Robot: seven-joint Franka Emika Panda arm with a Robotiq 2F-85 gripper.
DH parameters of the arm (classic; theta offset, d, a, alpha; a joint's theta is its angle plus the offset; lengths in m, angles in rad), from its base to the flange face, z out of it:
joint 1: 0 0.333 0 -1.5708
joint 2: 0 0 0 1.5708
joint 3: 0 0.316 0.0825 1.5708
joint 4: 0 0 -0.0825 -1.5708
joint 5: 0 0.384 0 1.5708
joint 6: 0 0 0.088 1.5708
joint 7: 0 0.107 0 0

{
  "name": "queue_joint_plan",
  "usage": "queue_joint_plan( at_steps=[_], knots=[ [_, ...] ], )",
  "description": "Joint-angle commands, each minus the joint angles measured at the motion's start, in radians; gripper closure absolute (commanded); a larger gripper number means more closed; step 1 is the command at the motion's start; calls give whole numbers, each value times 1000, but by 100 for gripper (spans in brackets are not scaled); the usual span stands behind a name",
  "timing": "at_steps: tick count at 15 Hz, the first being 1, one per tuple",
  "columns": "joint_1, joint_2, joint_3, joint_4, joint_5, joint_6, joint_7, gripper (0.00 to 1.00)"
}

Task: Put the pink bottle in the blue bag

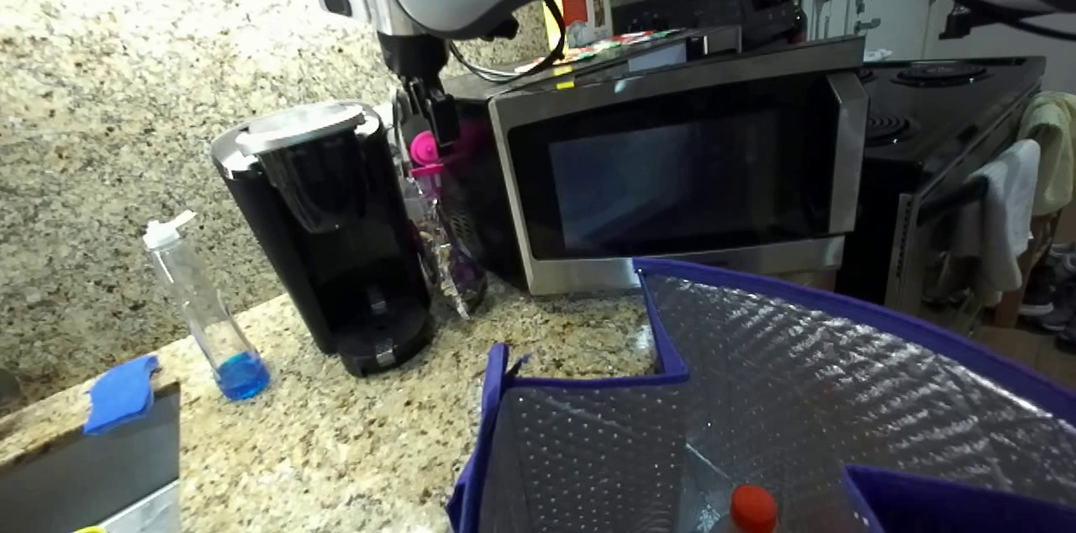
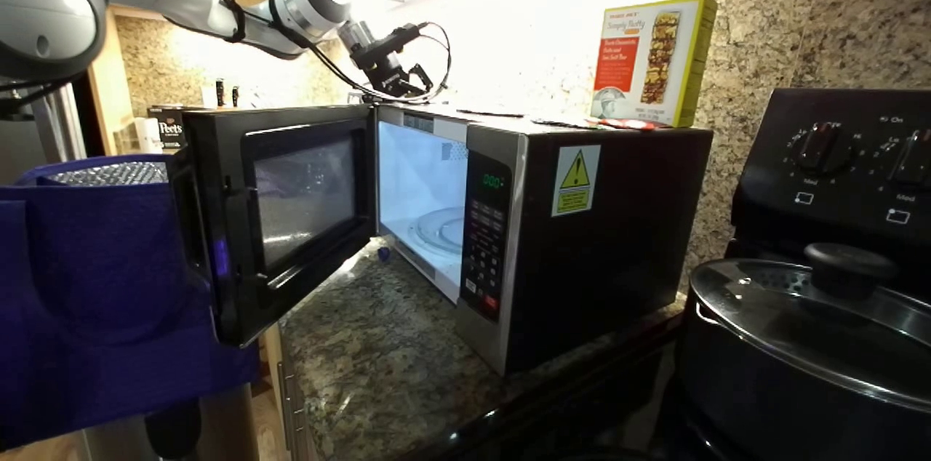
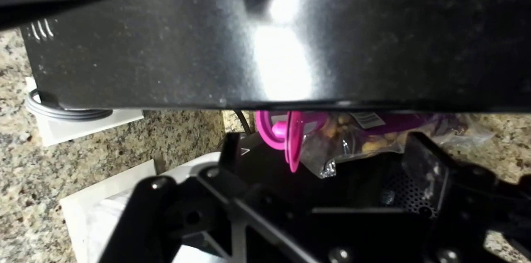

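Gripper (image 1: 442,128) spread at the pink bottle (image 1: 426,150)

In an exterior view I have it right by the pink bottle's top, in the gap between microwave (image 1: 672,171) and coffee maker (image 1: 319,222), the latter near the back edge of the bench (image 1: 336,432). The blue bag (image 1: 782,285) gapes off the front edge, a red-capped bottle (image 1: 752,508) inside.

In an exterior view my arm (image 2: 309,6) reaches beyond the microwave, which hides the tips; its door (image 2: 305,199) juts past the front edge.

In the wrist view my fingers (image 3: 425,167) stand well apart, the pink top between them; whether at their depth, I cannot tell.
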Motion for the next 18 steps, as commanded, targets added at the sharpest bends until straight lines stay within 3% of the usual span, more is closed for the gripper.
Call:
queue_joint_plan(
  at_steps=[1,7,11,16,17,18],
  knots=[
    [-18,44,23,71,26,4,-59,0],
    [-50,49,74,75,57,26,-158,0],
    [-41,77,25,118,71,-19,-157,0],
    [-66,83,54,100,71,25,-172,0],
    [-69,85,62,101,76,29,-174,24],
    [-70,85,68,100,75,32,-182,27]
  ],
)
